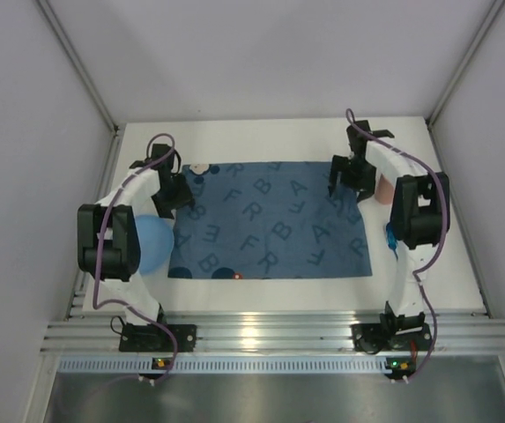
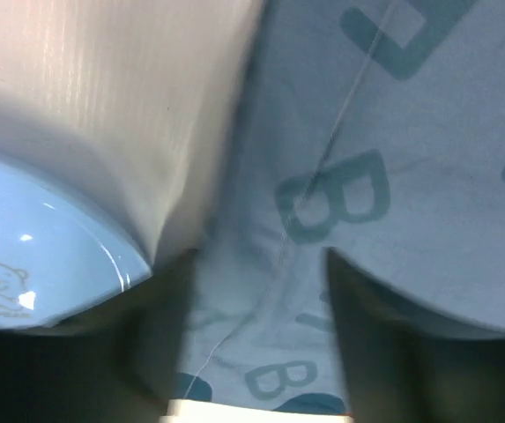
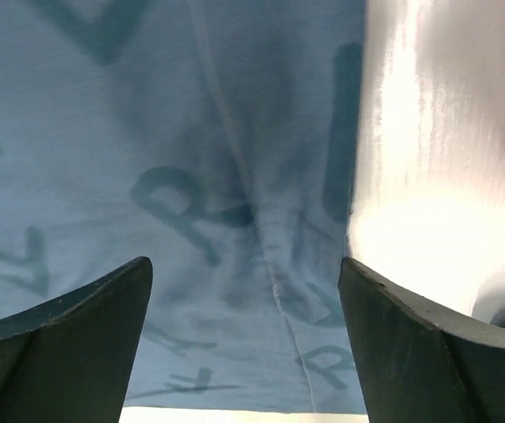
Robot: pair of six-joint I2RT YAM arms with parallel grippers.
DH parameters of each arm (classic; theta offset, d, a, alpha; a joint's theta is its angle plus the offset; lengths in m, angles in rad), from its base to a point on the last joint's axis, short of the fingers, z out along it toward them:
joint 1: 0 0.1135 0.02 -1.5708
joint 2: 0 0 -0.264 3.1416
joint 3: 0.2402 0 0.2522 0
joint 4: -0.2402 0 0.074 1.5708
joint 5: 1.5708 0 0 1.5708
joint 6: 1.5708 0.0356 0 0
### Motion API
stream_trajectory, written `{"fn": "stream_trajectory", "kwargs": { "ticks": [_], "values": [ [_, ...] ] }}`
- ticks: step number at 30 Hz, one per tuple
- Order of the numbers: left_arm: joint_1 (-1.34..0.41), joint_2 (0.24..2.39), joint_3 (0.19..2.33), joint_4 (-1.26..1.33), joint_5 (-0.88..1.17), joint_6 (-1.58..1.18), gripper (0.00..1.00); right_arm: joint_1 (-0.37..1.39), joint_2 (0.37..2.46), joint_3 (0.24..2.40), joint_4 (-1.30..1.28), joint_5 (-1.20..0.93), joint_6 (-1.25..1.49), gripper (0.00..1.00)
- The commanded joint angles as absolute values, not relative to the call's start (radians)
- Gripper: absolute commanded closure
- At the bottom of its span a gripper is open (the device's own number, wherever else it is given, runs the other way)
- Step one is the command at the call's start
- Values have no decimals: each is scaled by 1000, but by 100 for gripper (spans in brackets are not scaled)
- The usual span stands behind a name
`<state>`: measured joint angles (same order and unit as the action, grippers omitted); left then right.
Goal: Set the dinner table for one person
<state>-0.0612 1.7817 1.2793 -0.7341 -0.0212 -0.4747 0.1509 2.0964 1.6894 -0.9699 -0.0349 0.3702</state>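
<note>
The dinner table (image 1: 278, 134) is a white tabletop with a dark blue cloth mat (image 1: 270, 220) printed with letters spread across its middle. My left gripper (image 1: 181, 196) hovers over the mat's left edge. In the left wrist view its jaws (image 2: 252, 264) stand apart with only mat (image 2: 393, 176) showing between them. My right gripper (image 1: 340, 183) hangs over the mat's far right corner. Its fingers (image 3: 243, 264) are wide open above the cloth (image 3: 146, 132), holding nothing. A light blue plate (image 1: 157, 245) with a bear print (image 2: 32, 256) lies left of the mat.
A pink item (image 1: 199, 167) lies right of the mat, under the right arm. A small blue object (image 1: 391, 236) lies near the right arm. Grey walls enclose the table on three sides.
</note>
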Motion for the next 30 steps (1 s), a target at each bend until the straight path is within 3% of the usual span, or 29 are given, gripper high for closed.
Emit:
{"fn": "stream_trajectory", "kwargs": {
  "ticks": [1,4,5,10,17,30],
  "values": [
    [-75,1698,1276,-727,-37,-502,24,205,1955,1784,-977,-44,348,14],
    [-83,1677,1301,-735,-34,-512,10,225,1892,1893,-1020,-43,351,13],
    [-84,1674,1311,-739,-34,-515,10,225,1873,1934,-1026,-37,354,13],
    [-92,1655,1358,-750,-26,-535,11,164,1792,1983,-1069,58,370,10],
    [-98,1649,1362,-739,-5,-535,14,-33,1884,2039,-1146,75,380,12],
    [-98,1713,1315,-686,66,-508,18,-8,2057,2019,-1100,110,354,16]
  ]
}}
